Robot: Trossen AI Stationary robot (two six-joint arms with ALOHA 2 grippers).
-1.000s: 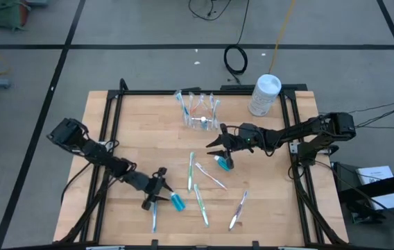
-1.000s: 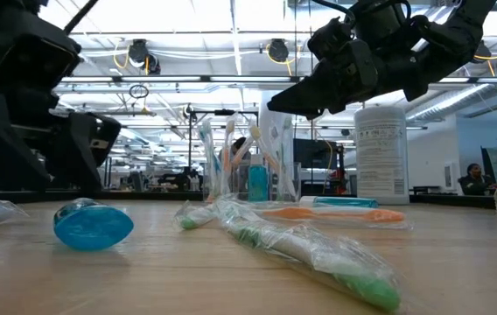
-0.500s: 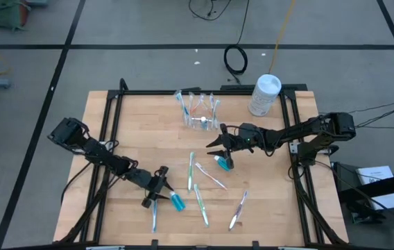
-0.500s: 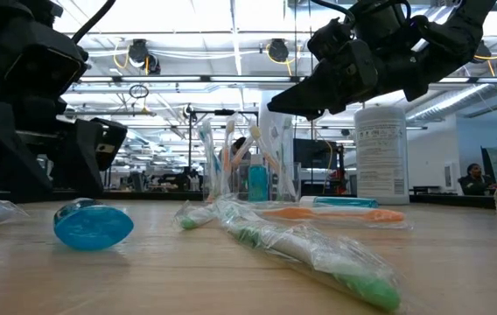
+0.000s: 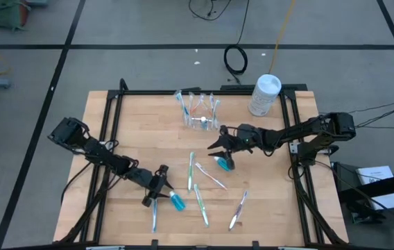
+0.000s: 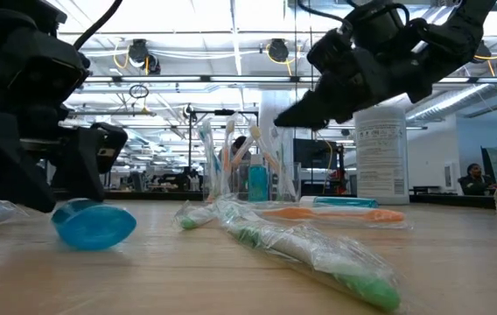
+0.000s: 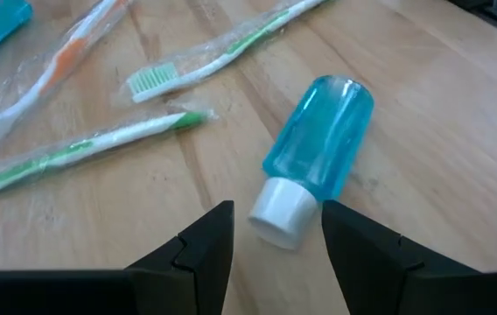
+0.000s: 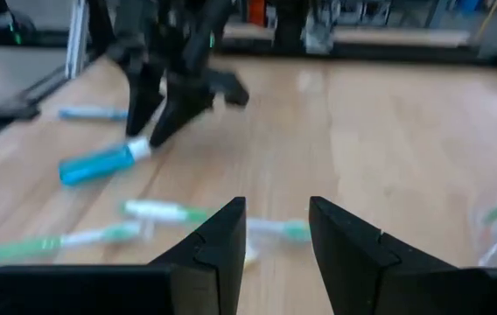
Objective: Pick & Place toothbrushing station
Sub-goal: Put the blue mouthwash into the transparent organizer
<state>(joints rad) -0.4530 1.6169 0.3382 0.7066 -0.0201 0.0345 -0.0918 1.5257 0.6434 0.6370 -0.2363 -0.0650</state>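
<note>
Left gripper [image 7: 276,238] low over the near-left table [image 5: 114,125], fingers released and spread either side of the white cap of a blue tube [image 7: 314,157] lying flat, not gripping it. Right gripper [image 5: 219,147] raised mid-table, fingers parted and empty, just above the second blue tube [image 5: 223,163]. Clear cup [image 5: 198,111] with upright toothbrushes stands at far centre; wrapped toothbrushes [image 5: 200,201] lie scattered between the arms.

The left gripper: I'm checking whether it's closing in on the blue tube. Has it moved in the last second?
Yes. In the low view the left gripper has shifted slightly beside the blue tube, which lies where it did on the table; its open fingers now flank the tube's white cap.
</note>
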